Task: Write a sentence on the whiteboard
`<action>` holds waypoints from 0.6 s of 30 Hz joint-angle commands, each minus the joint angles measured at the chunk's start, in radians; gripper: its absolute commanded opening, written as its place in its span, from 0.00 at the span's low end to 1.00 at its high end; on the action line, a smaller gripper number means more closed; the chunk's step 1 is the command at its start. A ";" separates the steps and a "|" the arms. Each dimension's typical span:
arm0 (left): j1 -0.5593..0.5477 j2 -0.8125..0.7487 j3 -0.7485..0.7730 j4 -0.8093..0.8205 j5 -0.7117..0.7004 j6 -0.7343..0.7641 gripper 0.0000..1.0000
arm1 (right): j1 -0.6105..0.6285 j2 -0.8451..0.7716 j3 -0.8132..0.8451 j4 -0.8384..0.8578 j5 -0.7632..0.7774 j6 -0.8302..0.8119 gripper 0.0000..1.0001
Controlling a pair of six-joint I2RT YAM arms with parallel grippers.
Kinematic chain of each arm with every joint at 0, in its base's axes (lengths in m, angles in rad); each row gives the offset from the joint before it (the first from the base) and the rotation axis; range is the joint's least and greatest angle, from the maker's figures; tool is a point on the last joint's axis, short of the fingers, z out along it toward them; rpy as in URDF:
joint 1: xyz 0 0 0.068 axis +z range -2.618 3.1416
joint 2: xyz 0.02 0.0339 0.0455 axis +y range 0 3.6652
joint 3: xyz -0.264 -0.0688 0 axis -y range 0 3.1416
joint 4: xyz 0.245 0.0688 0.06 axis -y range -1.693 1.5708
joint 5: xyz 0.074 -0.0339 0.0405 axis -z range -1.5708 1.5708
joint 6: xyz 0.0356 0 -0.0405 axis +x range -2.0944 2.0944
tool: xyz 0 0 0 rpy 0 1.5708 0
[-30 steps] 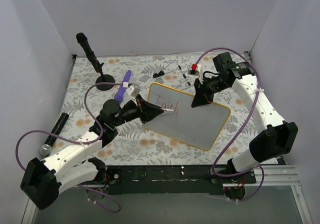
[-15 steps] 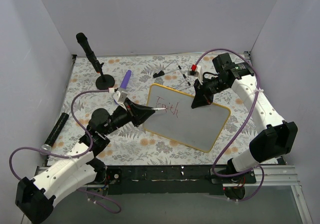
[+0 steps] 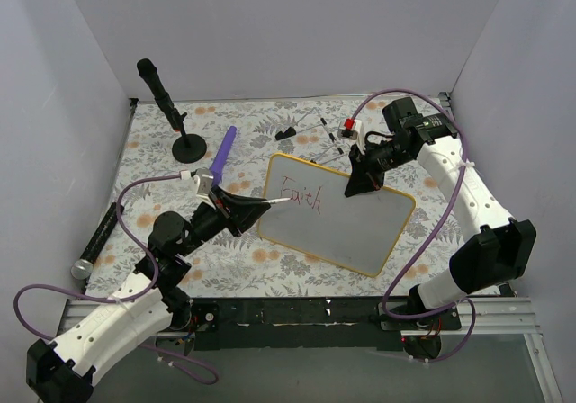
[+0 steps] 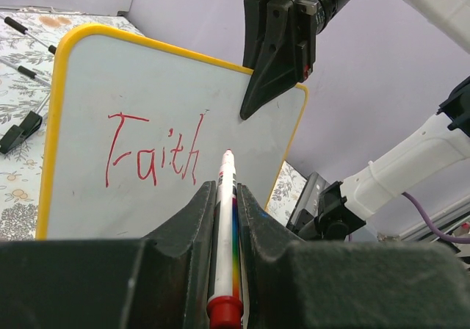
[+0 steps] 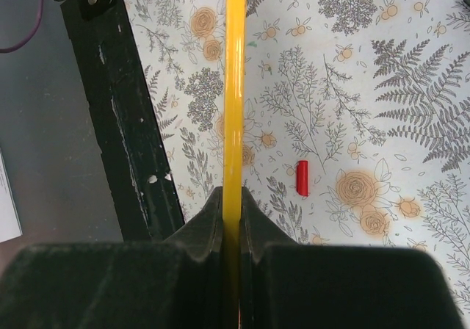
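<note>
The whiteboard (image 3: 351, 228), white with a yellow rim, stands tilted mid-table. Red lettering (image 3: 300, 194) on it reads "Faith", also in the left wrist view (image 4: 150, 149). My left gripper (image 3: 261, 207) is shut on a white marker (image 4: 224, 226) with a rainbow stripe and red end. Its tip points at the board (image 4: 132, 72) just right of the "h"; I cannot tell if it touches. My right gripper (image 3: 360, 183) is shut on the board's far yellow rim (image 5: 235, 87), with the jaws (image 5: 231, 193) clamped on both sides.
A black microphone stand (image 3: 162, 97) and a purple object (image 3: 223, 151) are at the back left. Black pens lie behind the board. A black cylinder (image 3: 99, 232) lies at the left wall. A red cap (image 5: 302, 178) lies on the floral mat.
My left arm has drawn back to the left and nearer, taking the marker tip from the board's middle to near its left part. The right gripper has kept its hold.
</note>
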 commanded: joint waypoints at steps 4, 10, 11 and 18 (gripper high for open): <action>0.006 0.006 0.000 0.008 -0.001 -0.019 0.00 | 0.005 -0.042 -0.003 0.025 -0.094 -0.043 0.01; 0.005 0.033 0.015 0.017 0.026 -0.018 0.00 | 0.005 -0.045 -0.006 0.022 -0.097 -0.048 0.01; 0.005 0.038 0.018 0.017 0.035 -0.018 0.00 | 0.005 -0.047 -0.006 0.020 -0.097 -0.049 0.01; 0.005 0.081 0.032 0.030 0.071 -0.027 0.00 | 0.005 -0.050 -0.009 0.023 -0.097 -0.049 0.01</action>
